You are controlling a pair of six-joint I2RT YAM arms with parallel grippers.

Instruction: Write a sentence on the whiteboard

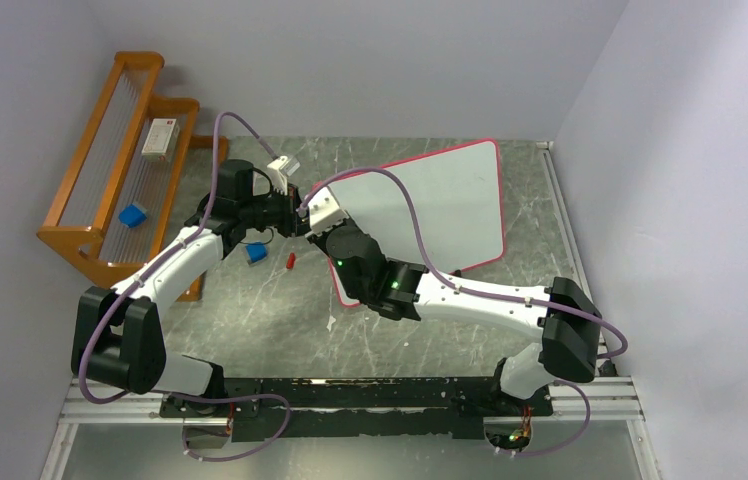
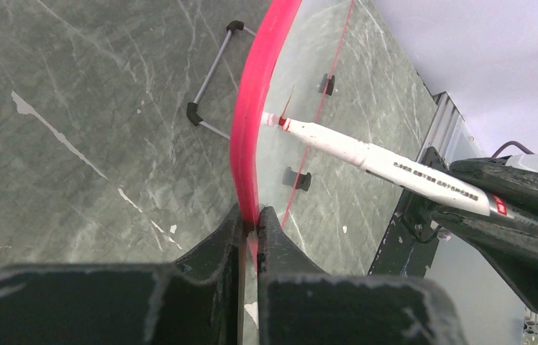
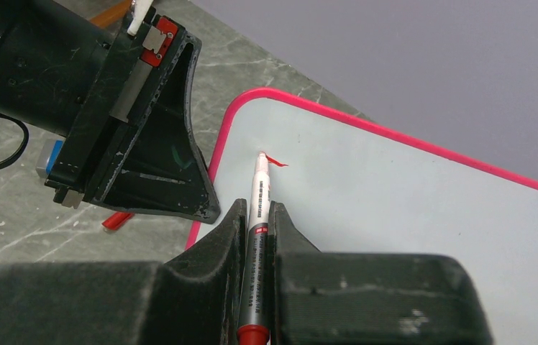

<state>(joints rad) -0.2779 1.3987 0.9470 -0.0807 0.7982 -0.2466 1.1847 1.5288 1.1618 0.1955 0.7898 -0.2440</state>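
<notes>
The whiteboard (image 1: 450,200), propped toward the far right corner of the worktop (image 1: 250,320), is pinched at its left edge by the left fingers (image 2: 216,251), while the right fingers (image 3: 212,248) grip a marker (image 3: 260,180) whose tip touches the board just beside, so I judge writing should run rightward.

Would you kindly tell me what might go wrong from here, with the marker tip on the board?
1. The left tool pinches only the thin pink rim of the whiteboard near one corner. Writing pressure may pivot or slip the board and skew the red stroke.
2. The right tool holds the marker very near the left tool, so strokes toward that edge may make them collide.
</notes>
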